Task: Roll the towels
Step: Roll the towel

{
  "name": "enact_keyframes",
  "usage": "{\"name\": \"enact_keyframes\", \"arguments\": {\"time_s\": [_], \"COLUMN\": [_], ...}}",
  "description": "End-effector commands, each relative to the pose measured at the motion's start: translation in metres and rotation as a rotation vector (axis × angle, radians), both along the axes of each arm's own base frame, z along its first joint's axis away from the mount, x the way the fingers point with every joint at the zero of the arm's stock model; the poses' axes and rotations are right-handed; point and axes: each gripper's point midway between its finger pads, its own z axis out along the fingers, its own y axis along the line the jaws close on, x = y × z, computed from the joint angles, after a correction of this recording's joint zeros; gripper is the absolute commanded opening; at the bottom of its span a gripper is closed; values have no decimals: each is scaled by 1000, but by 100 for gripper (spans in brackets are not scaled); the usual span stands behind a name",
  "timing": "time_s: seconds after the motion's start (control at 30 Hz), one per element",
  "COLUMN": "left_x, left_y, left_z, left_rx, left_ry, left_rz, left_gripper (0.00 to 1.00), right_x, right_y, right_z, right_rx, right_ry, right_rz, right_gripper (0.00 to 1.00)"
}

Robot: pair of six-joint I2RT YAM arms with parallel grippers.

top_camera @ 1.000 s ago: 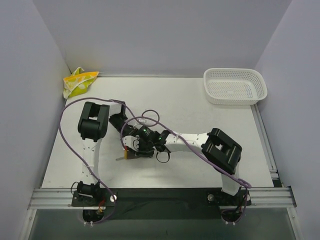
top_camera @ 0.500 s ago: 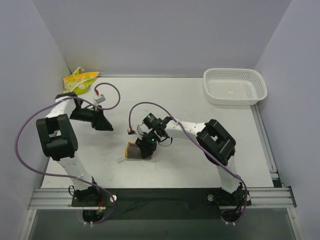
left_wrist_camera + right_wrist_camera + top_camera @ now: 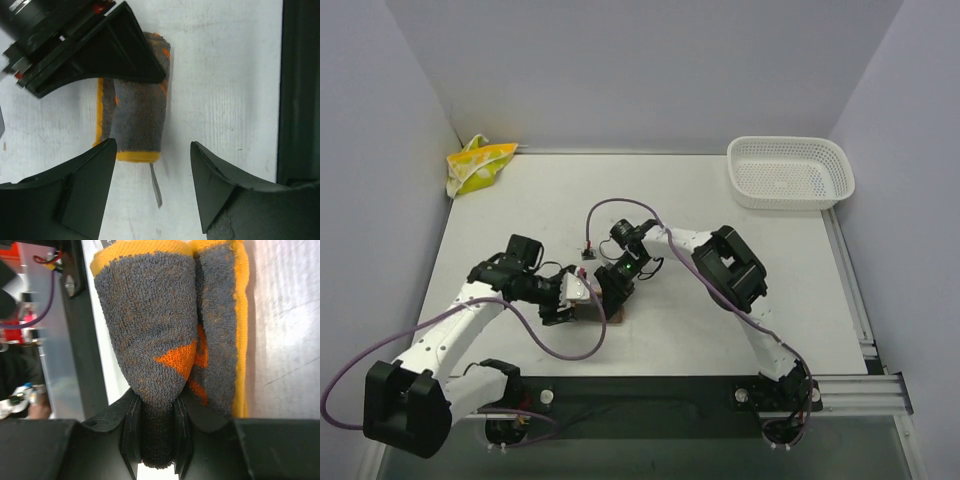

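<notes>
The grey towel with the orange pattern (image 3: 137,117) lies rolled on the white table, its yellow hem toward my left gripper. My right gripper (image 3: 157,440) is shut on a fold at one end of the roll (image 3: 160,330). In the top view only a sliver of this towel (image 3: 617,316) shows under the right gripper (image 3: 615,292). My left gripper (image 3: 152,190) is open and empty, just short of the roll's hemmed end; in the top view the left gripper (image 3: 577,293) sits right beside the right one. The pale yellow and lime towel (image 3: 478,165) lies crumpled in the far left corner.
A white mesh basket (image 3: 790,172) stands at the far right corner. Purple cables loop over both arms near the middle of the table. Walls close in the left, back and right sides. A dark rail (image 3: 300,90) runs along the table's near edge.
My left arm has swung from the far left back to the middle, its open gripper now at the grey roll. My right gripper still holds the towel and has shifted slightly.
</notes>
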Motion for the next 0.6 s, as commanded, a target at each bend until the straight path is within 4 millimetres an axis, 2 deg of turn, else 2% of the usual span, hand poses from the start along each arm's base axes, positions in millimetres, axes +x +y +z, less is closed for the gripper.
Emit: {"name": "enact_keyframes", "arguments": {"time_s": [0.0, 0.03, 0.1, 0.13, 0.23, 0.3, 0.33, 0.4, 0.43, 0.5, 0.53, 0.57], "left_x": [39, 30, 28, 29, 28, 18, 17, 12, 13, 0, 4, -3], "left_y": [-11, -23, -24, -36, -44, -46, -43, -34, -36, -28, -33, -38], "left_z": [-5, -11, -30, -30, -50, -68, -73, -90, -87, -93, -85, -85], "left_rx": [108, 123, 189, 182, 228, 265, 288, 345, 348, 370, 349, 316], "left_ry": [-279, -290, -306, -348, -344, -285, -268, -188, -163, -22, 6, 89], "left_rz": [-26, -89, -100, -128, -143, -167, -159, -142, -137, -137, -131, -135], "left_gripper": [71, 72, 72, 72, 69, 65, 55, 37, 26, 21, 19, 18], "right_x": [-28, -29, -28, -28, -27, -22, -21, -14, -11, -1, 3, 12], "right_y": [-40, -40, -41, -43, -43, -44, -45, -47, -50, -58, -63, -67], "right_z": [-43, -44, -45, -45, -45, -42, -41, -34, -31, -14, -8, 10], "right_rx": [-228, -227, -229, -234, -233, -231, -231, -223, -224, -213, -211, -185], "right_ry": [131, 134, 140, 140, 140, 138, 138, 132, 128, 116, 103, 65], "right_rz": [14, 17, 18, 18, 16, 0, -5, -29, -41, -88, -108, -134], "right_gripper": [0, 0, 0, 0, 0, 0, 0, 10, 24, 41, 53, 57]}}
